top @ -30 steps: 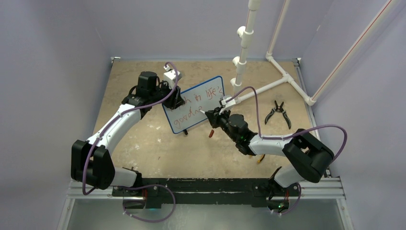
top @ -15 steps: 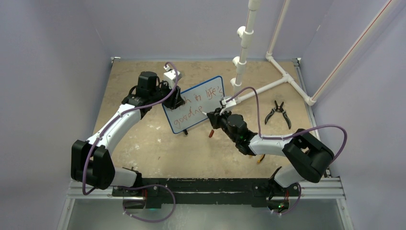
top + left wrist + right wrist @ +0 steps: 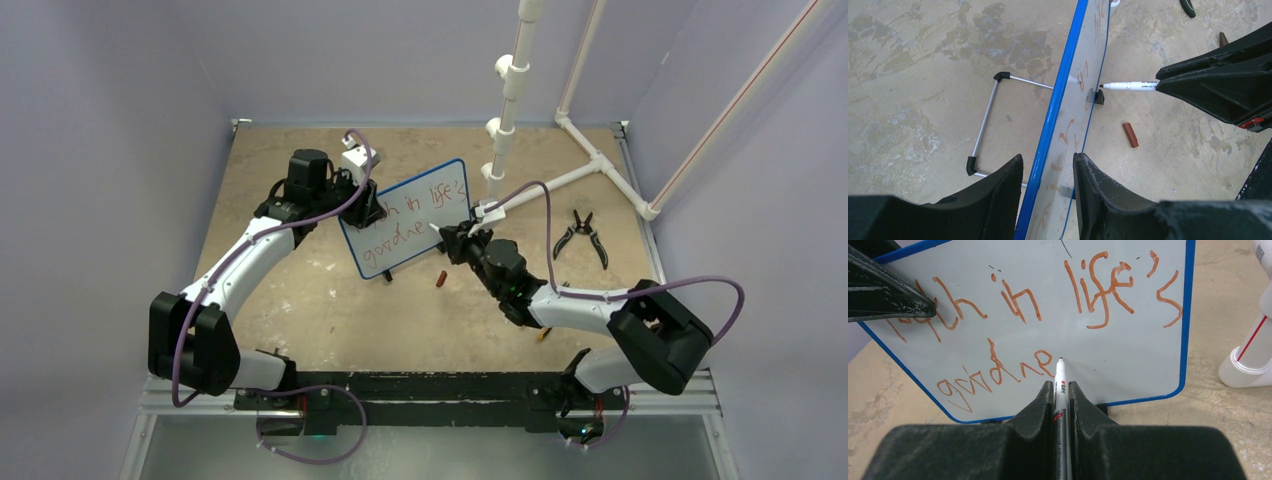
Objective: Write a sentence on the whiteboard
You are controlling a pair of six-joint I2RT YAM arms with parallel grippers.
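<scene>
The whiteboard (image 3: 405,225) stands tilted at mid-table, white with a blue rim. The sentence (image 3: 1018,302) runs in red: "in life's" on the top line and "goodne" on the line below. My left gripper (image 3: 372,208) is shut on the board's upper left edge, one finger on each face (image 3: 1045,157). My right gripper (image 3: 1061,384) is shut on a white marker (image 3: 1060,375). The marker's tip points at the board just right of the last letter. In the left wrist view the marker (image 3: 1128,86) reaches the board (image 3: 1083,100) from the right. I cannot tell whether it touches.
A red-brown marker cap (image 3: 440,277) lies on the table below the board. Black pliers (image 3: 580,235) lie to the right. A white PVC pipe frame (image 3: 560,180) rises behind the board's right side. The board's metal kickstand (image 3: 985,125) sticks out behind it.
My right gripper has shifted right along the lower line with the marker, and another letter now stands there. The left arm and the board have not moved.
</scene>
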